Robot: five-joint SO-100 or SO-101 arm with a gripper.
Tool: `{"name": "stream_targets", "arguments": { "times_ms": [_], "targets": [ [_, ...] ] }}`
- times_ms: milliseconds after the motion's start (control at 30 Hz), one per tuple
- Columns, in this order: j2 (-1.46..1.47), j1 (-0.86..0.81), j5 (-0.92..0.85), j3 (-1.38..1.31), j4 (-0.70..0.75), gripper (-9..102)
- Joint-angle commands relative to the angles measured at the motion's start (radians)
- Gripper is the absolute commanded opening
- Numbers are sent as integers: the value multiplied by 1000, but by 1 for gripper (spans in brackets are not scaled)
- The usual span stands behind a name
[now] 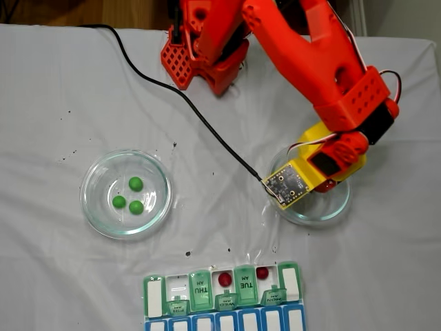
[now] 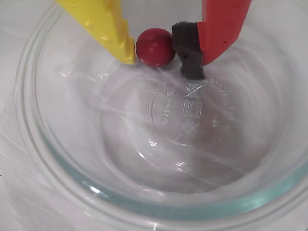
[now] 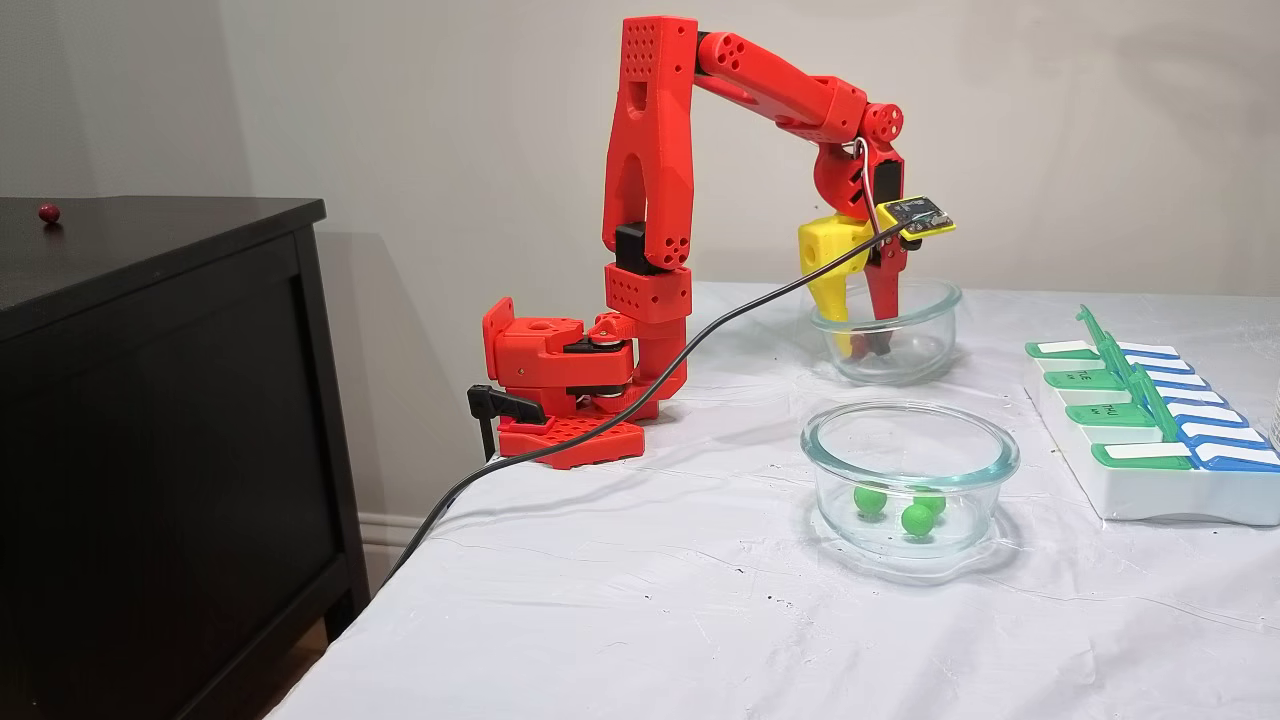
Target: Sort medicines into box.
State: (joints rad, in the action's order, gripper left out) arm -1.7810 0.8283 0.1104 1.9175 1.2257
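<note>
Fixed view from above, read left to right: a glass dish point(image 1: 125, 194) was seen on the white tablecloth point(image 1: 55, 103), and three green pills point(image 1: 128, 194) were held in it, close together. A black cable point(image 1: 186, 103) was run across the cloth from the upper left to the small circuit board point(image 1: 287, 184) on the arm's wrist. Along the bottom edge the pill box point(image 1: 224, 303) was laid, with two dark red pills point(image 1: 224, 279) lodged in open compartments on either side of the lid marked TUE. At the right a second glass dish point(image 1: 324, 207) was largely covered by the red arm and its yellow part.

In the wrist view the gripper point(image 2: 161, 57) was seen lowered inside that dish, and a third dark red pill point(image 2: 155, 46) was pinched between the yellow finger point(image 2: 110, 29) and the black pad point(image 2: 187, 48) of the red finger.

In another fixed view, a dark cabinet point(image 3: 150, 400) was seen standing at the far left.
</note>
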Motion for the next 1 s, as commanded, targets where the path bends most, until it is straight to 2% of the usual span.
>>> {"name": "stream_targets", "arguments": {
  "times_ms": [0, 233, 567, 867, 967],
  "targets": [
    [-8, 49, -12, 20, -6, 10],
    [-25, 25, 11, -3, -6, 0],
    [-129, -109, -44, -67, -77, 0],
    [-215, -199, -97, -121, -92, 0],
    [-268, -242, -166, -166, -78, 0]
  ]
}}
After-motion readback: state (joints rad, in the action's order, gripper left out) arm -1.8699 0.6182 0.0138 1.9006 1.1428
